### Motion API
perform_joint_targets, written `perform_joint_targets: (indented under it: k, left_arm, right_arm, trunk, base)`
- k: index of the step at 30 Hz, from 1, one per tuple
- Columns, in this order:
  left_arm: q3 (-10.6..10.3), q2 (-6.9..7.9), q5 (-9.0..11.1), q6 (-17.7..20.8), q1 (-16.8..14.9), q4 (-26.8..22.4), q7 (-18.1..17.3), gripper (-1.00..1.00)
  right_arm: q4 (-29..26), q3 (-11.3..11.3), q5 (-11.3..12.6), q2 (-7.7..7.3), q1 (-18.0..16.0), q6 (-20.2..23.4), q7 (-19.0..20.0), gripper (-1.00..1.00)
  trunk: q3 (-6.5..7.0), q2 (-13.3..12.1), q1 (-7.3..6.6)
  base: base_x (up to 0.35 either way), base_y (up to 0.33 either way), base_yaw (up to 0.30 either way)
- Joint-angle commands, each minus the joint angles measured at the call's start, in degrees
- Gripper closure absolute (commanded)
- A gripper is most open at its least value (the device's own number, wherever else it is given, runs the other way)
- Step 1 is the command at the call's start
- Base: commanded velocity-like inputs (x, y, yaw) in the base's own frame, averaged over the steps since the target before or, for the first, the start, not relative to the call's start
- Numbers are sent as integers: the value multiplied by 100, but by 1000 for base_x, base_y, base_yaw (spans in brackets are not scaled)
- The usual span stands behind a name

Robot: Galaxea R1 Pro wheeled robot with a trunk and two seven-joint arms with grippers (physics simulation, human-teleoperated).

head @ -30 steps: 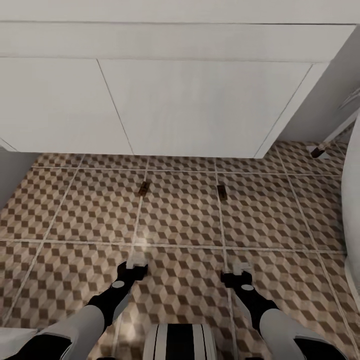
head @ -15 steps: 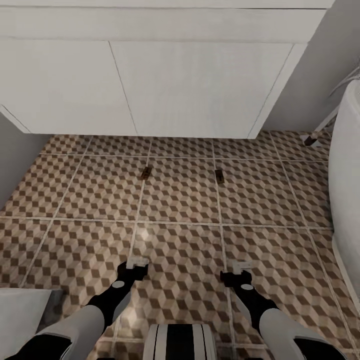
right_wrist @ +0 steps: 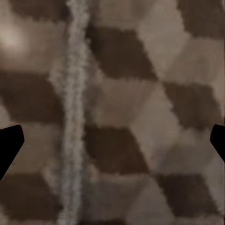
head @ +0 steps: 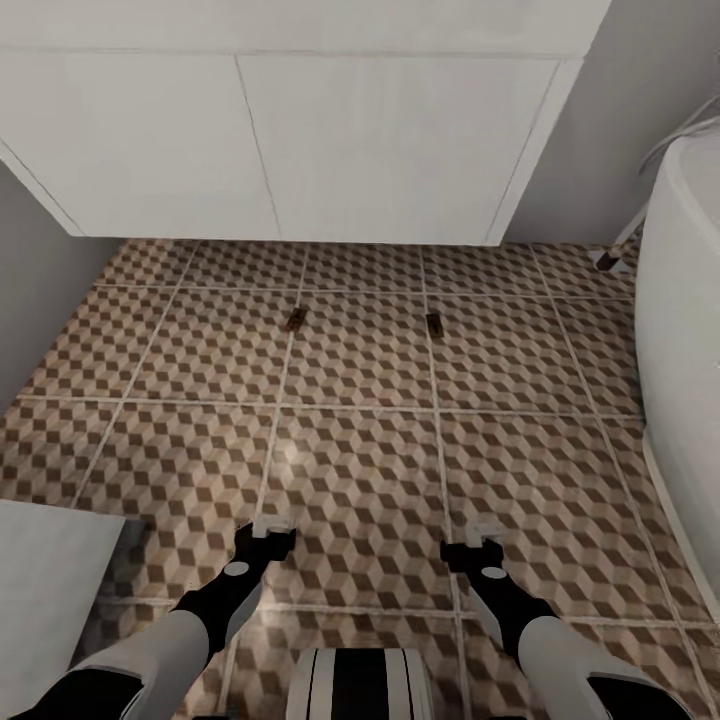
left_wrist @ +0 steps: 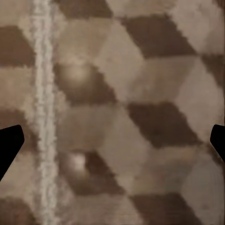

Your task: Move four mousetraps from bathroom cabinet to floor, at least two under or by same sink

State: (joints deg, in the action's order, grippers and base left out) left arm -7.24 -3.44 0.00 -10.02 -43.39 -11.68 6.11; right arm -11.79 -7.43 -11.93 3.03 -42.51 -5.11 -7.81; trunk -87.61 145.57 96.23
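White vanity (head: 380,140) doors shut; two mousetraps (head: 295,320) (head: 434,323) on bathroom floor (head: 360,470); both claws (head: 268,528) (head: 478,541) wide, empty.

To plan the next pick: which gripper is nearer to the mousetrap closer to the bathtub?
Right. The right gripper is almost straight behind that mousetrap; the left gripper is farther, off to its side.

Two mousetraps (head: 294,320) (head: 434,324) lie on the bathroom floor (head: 360,450), near the white vanity (head: 300,140), well apart from each other.
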Motion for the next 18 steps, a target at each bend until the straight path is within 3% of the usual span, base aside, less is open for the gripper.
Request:
perform_joint_targets:
  k: [1,11,18]
  left_arm:
    - [-48,1,0,-18,-3,7,44,-100]
    - [-55,1,0,-17,-3,6,29,-100]
    - [-57,6,0,-23,-3,1,19,-100]
  right_arm:
    - [5,-48,-57,4,-3,-17,-10,-100]
    - [2,-48,-55,5,-3,-4,-10,-100]
    - [2,-48,-55,5,-3,-2,-10,-100]
  trunk:
    - [-3,1,-4]
    - [-3,1,-4]
    - [-3,1,-4]
  base:
    - [-301,0,0]
    - [-248,0,0]
    - [-93,0,0]
